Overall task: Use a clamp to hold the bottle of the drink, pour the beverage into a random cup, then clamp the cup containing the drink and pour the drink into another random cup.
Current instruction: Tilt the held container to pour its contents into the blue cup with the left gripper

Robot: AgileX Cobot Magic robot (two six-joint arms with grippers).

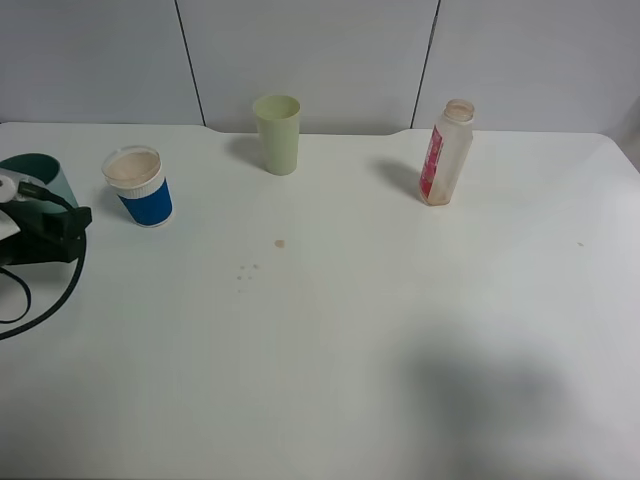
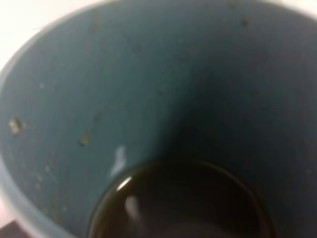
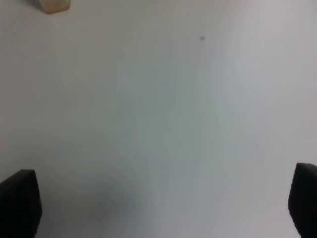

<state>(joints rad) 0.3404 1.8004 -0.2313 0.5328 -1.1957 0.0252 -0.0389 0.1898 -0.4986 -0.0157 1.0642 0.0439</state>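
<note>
At the far left edge of the exterior high view, my left gripper [image 1: 45,207] is shut on the teal-green cup [image 1: 40,168], just left of the blue-banded white cup [image 1: 140,187]. The left wrist view looks straight down into the teal cup [image 2: 99,99]. Dark reddish-brown beverage [image 2: 178,206] lies at its bottom, and the gripper's fingers are hidden. The bottle [image 1: 447,152] stands upright at the back right, uncapped. Only its base [image 3: 53,5] shows in the right wrist view. My right gripper [image 3: 163,208] hangs open over bare table, its fingertips [image 3: 20,201] wide apart, and is outside the exterior view.
A taller pale yellow-green cup [image 1: 277,133] stands at the back centre. Small brownish drops [image 1: 280,243] dot the white table [image 1: 400,330] near the middle. A black cable [image 1: 40,300] loops from the left arm at the left edge.
</note>
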